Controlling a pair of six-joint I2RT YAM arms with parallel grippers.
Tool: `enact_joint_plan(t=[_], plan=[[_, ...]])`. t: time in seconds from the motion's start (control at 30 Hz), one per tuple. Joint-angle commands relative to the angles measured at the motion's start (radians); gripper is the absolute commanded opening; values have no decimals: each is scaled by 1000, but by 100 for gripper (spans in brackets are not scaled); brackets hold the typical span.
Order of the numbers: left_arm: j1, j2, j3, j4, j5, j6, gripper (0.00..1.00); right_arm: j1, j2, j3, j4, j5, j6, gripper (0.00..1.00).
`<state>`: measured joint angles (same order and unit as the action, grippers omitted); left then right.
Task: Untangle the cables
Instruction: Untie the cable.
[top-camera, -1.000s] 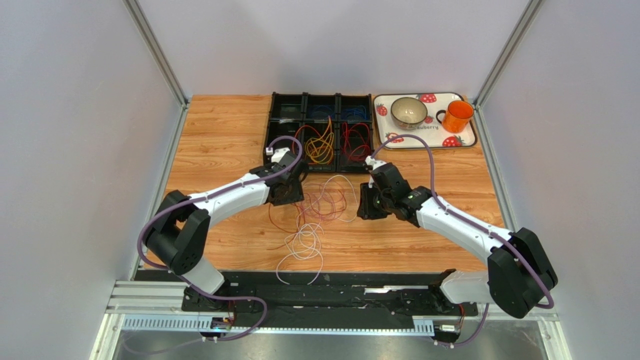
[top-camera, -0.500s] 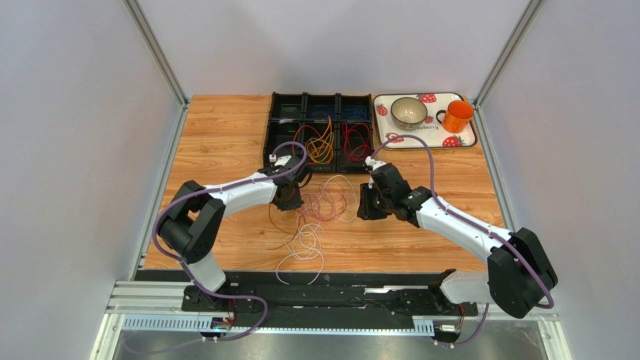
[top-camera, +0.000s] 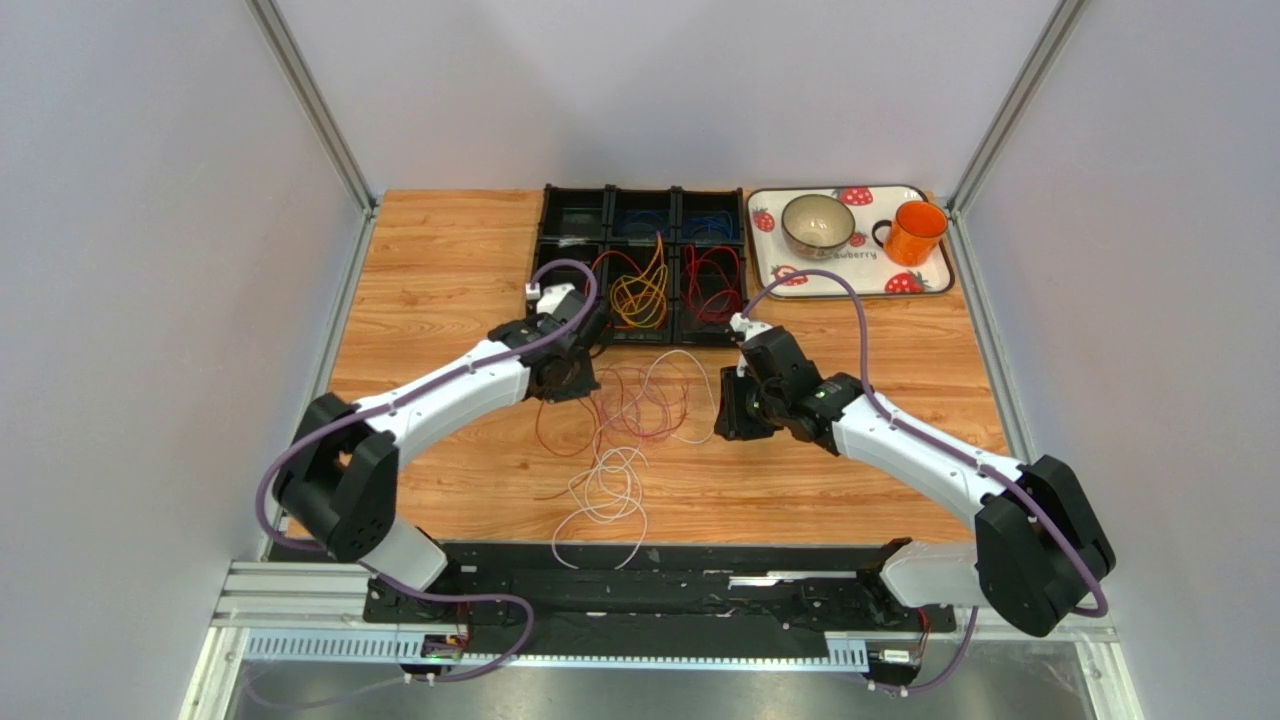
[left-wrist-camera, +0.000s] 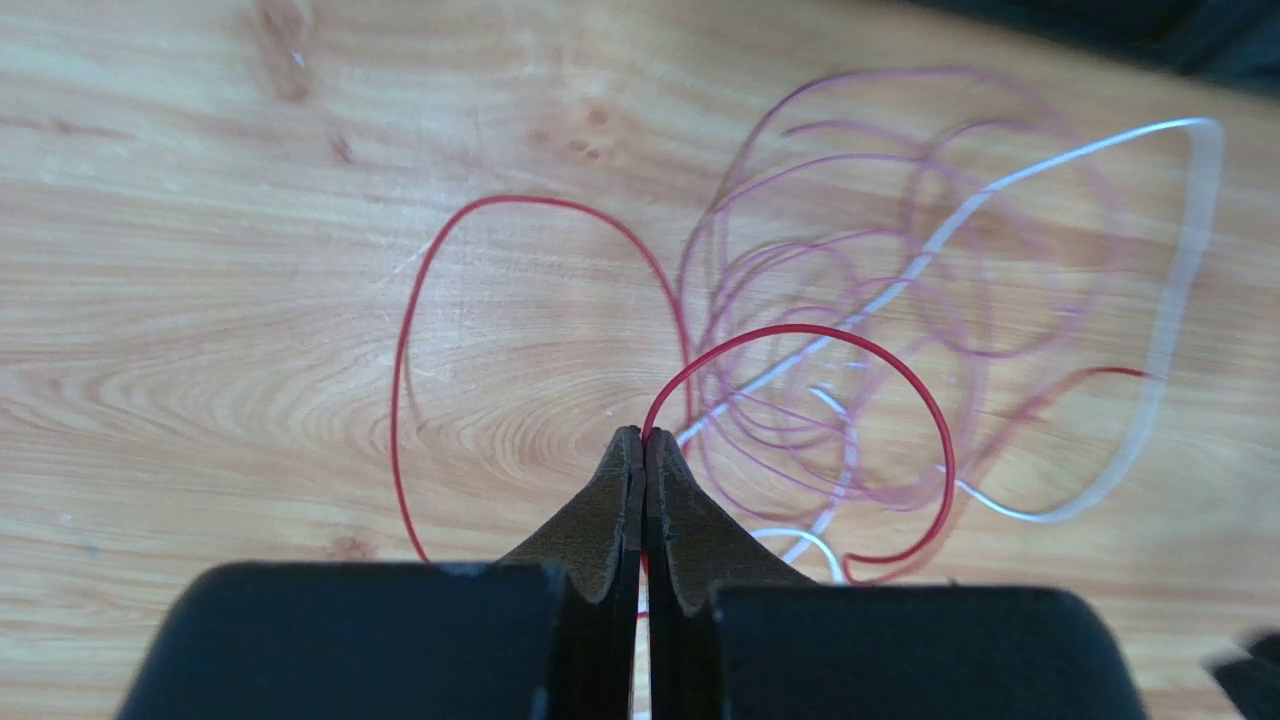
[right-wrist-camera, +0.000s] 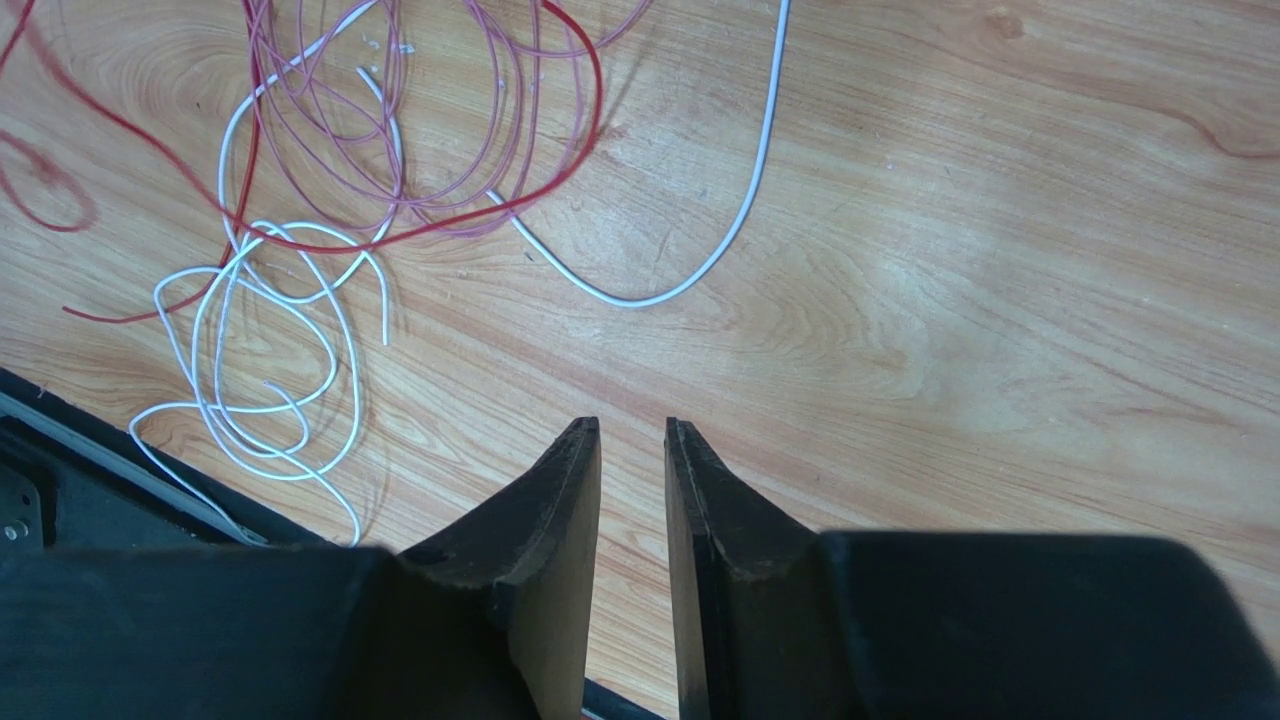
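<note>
A loose tangle of cables (top-camera: 646, 398) in purple, pink, red and white lies on the wooden table between my two grippers. My left gripper (left-wrist-camera: 643, 435) is shut on a red cable (left-wrist-camera: 796, 327), which loops out to the right from its fingertips over the purple strands (left-wrist-camera: 902, 225). In the top view this gripper (top-camera: 576, 384) sits at the tangle's left edge. My right gripper (right-wrist-camera: 631, 428) hovers over bare wood right of the tangle (right-wrist-camera: 451, 150), slightly open with nothing between its fingers. White cable loops (right-wrist-camera: 263, 375) lie nearer the front edge.
A black compartment organizer (top-camera: 541, 240) behind the tangle holds orange-yellow cables (top-camera: 639, 293), red cables (top-camera: 714, 278) and blue ones (top-camera: 654, 225). A strawberry-print tray (top-camera: 932, 278) at the back right carries a bowl (top-camera: 818, 222) and an orange mug (top-camera: 914, 233).
My left gripper's jaws have closed onto the red cable and the left arm has shifted its elbow. The right arm has not moved.
</note>
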<state>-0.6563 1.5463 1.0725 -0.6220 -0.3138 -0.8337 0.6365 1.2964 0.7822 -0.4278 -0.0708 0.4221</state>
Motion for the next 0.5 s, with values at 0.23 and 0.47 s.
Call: enact_joint_plan(t=[0.23, 0.47], plan=[[-12, -193, 427, -173, -28, 208, 0, 6, -109, 35, 20, 31, 0, 25], [-12, -80, 983, -220, 162, 337, 0, 6, -213, 38, 35, 63, 10, 27]])
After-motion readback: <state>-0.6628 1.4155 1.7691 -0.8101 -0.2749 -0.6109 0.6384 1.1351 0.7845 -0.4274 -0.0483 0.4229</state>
